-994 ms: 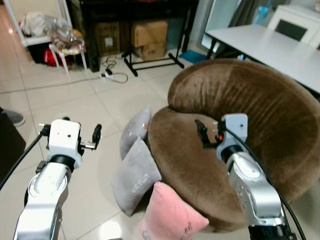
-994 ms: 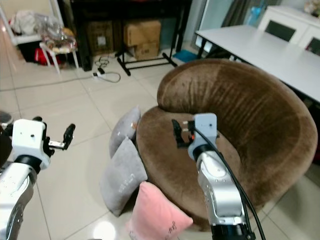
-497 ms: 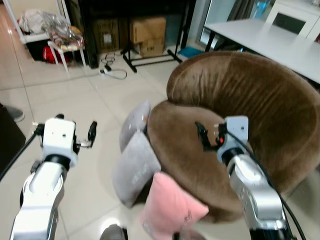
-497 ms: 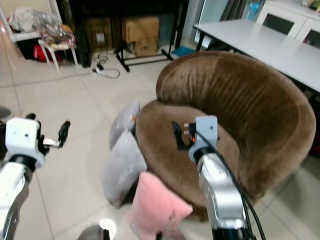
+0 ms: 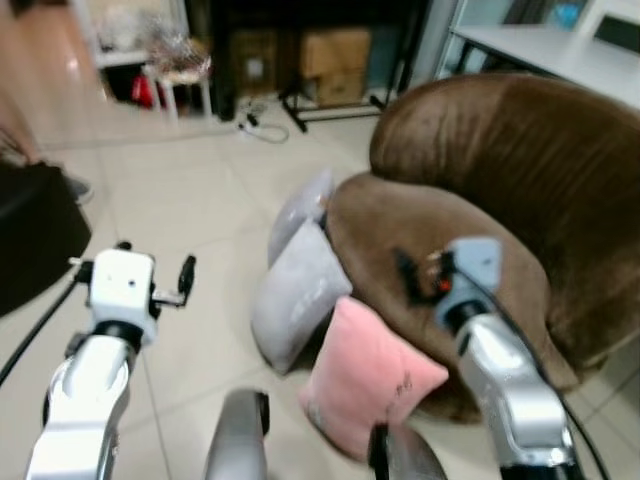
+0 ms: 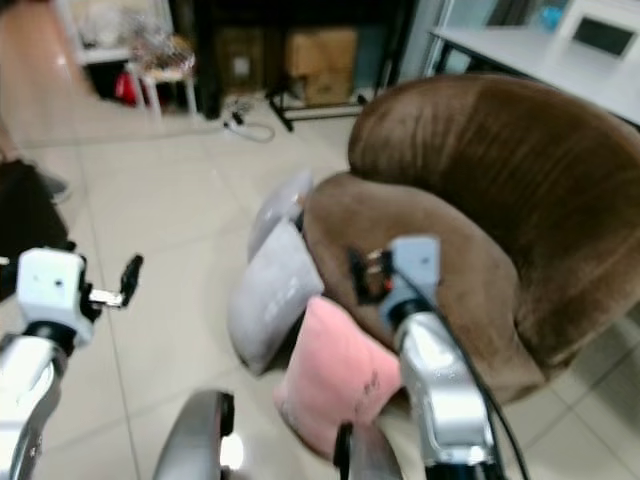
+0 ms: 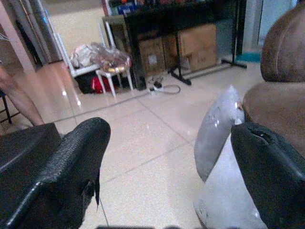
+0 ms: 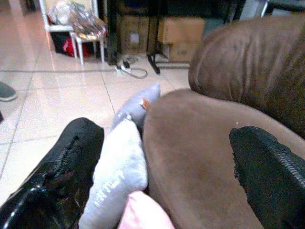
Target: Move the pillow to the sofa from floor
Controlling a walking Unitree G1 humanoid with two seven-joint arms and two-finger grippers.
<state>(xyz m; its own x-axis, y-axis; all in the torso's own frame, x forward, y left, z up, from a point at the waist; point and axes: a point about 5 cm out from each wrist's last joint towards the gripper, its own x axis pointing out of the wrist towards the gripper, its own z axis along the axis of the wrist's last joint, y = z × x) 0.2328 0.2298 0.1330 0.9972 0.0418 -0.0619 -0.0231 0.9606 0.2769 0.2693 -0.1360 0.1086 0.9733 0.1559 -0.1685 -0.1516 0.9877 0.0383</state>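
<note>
Three pillows lay on the tiled floor (image 5: 190, 210) against the front of the brown sofa (image 5: 480, 190): a pink pillow (image 5: 372, 385) nearest to you, a grey pillow (image 5: 297, 295) behind it, and a second grey pillow (image 5: 300, 203) further back, standing on its edge. You could see small dark writing on the pink pillow and pale writing on the nearer grey one, but both were too blurred to read. None of the three was on the seat; all leaned on the sofa's base. Your left gripper (image 5: 186, 278) hovered over the bare tiles, well apart from the pillows, with its two fingers (image 7: 71, 162) spread wide and holding nothing. Your right gripper (image 5: 408, 277) hung above the sofa seat, and its two fingers (image 8: 66, 162) were also parted and empty. Three cardboard boxes (image 5: 300, 55) stood under a dark stand at the back; one carried a label that you could not read. A white power strip with cables lay on the floor before them. A white table (image 5: 560, 55) stood behind the sofa.
</note>
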